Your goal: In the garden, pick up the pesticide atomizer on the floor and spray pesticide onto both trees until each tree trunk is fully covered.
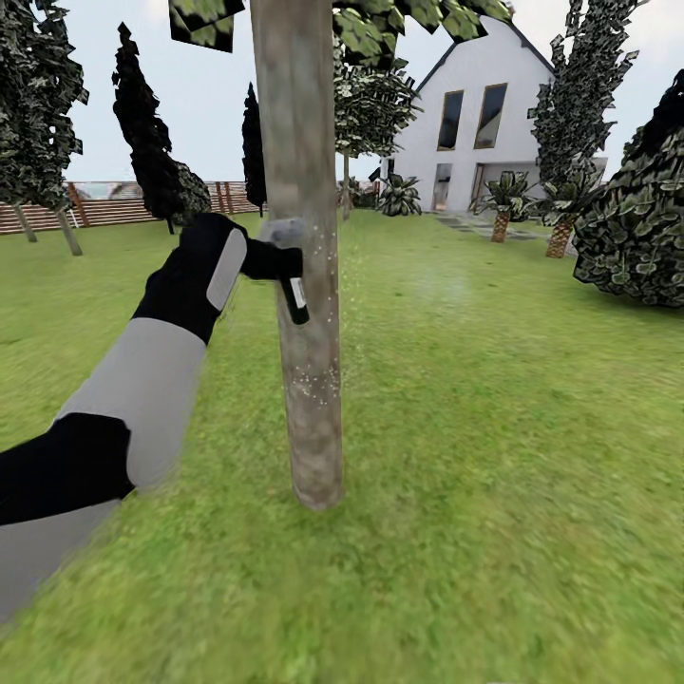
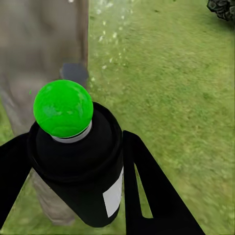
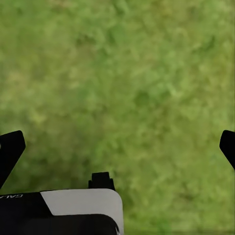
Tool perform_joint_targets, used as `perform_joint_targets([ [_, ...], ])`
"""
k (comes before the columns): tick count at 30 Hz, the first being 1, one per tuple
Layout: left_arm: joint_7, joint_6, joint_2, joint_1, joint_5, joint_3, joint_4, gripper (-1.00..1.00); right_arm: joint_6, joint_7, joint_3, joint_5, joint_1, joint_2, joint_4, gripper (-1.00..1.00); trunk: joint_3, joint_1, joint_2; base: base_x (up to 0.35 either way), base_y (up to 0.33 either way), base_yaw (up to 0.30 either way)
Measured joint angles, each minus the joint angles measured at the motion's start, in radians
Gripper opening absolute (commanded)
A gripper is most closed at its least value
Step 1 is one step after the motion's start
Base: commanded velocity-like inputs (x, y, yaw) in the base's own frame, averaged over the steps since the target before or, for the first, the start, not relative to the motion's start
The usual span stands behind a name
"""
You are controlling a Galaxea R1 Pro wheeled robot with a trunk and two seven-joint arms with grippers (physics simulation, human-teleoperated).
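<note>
Spraying looks underway: left hand [image 1: 269, 260] is clamped on the pesticide atomizer [image 1: 294, 294], held right against the tree trunk [image 1: 302, 285] with mist specks drifting off it. Second tree is probably still left. Right hand [image 3: 117, 147] hangs spread wide above grass. Lawn [image 1: 494, 427] around the trunk gives plenty of room.

The tree trunk [image 1: 302, 237] is pale grey-tan with mottled brownish bark and fine white flecks on its side. Against it, the pesticide atomizer [image 2: 81, 166] is black with a white label, a grey head and a bright green ball on top. The left tool [image 2: 73, 186] gripping it is black; the left arm [image 1: 142, 370] is banded black and light grey. Around the trunk the lawn [image 1: 475, 456] is patchy green. Behind the trunk stand a white house [image 1: 475, 123] and a brown slatted fence [image 1: 114, 209].
</note>
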Motion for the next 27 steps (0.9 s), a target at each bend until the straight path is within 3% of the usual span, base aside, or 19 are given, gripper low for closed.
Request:
perform_joint_targets([
  [5, 0.0, 0.0, 0.028, -0.122, -0.001, 0.001, 0.058, -1.0, 0.0, 0.0, 0.0, 0.0, 0.0, -0.001, 0.0, 1.0, 0.0, 0.0, 0.0, 0.0, 0.0, 0.0],
  [8, 0.0, 0.0, 0.031, -0.152, 0.001, 0.001, 0.072, -1.0, 0.0, 0.0, 0.0, 0.0, 0.0, -0.001, 0.0, 1.0, 0.0, 0.0, 0.0, 0.0, 0.0, 0.0],
  [11, 0.0, 0.0, 0.034, -0.157, 0.0, 0.001, 0.075, -1.0, 0.0, 0.0, 0.0, 0.0, 0.0, -0.001, 0.0, 1.0, 0.0, 0.0, 0.0, 0.0, 0.0, 0.0],
  [15, -0.001, 0.0, 0.087, -0.158, -0.01, 0.004, 0.129, -1.0, 0.0, 0.0, 0.0, 0.0, 0.0, -0.001, 0.0, 1.0, 0.0, 0.0, 0.0, 0.0, 0.0, 0.0],
  [18, -0.001, 0.0, 0.103, -0.159, -0.004, 0.007, 0.16, -1.0, 0.0, 0.0, 0.0, 0.0, 0.0, -0.001, 0.0, 1.0, 0.0, 0.0, 0.0, 0.0, 0.0, 0.0],
  [22, -0.001, -0.001, 0.104, -0.159, 0.001, 0.012, 0.169, -1.0, 0.0, 0.0, 0.0, 0.0, 0.0, -0.001, 0.0, 1.0, 0.0, 0.0, 0.0, 0.0, 0.0, 0.0],
  [24, -0.001, -0.003, 0.1, -0.158, -0.003, 0.009, 0.262, -1.0, 0.0, 0.0, 0.0, 0.0, 0.0, -0.001, 0.0, 1.0, 0.0, 0.0, 0.0, 0.0, 0.0, 0.0],
  [27, 0.0, -0.004, 0.099, -0.159, 0.001, 0.005, 0.297, -1.0, 0.0, 0.0, 0.0, 0.0, 0.0, -0.001, 0.0, 1.0, 0.0, 0.0, 0.0, 0.0, 0.0, 0.0],
])
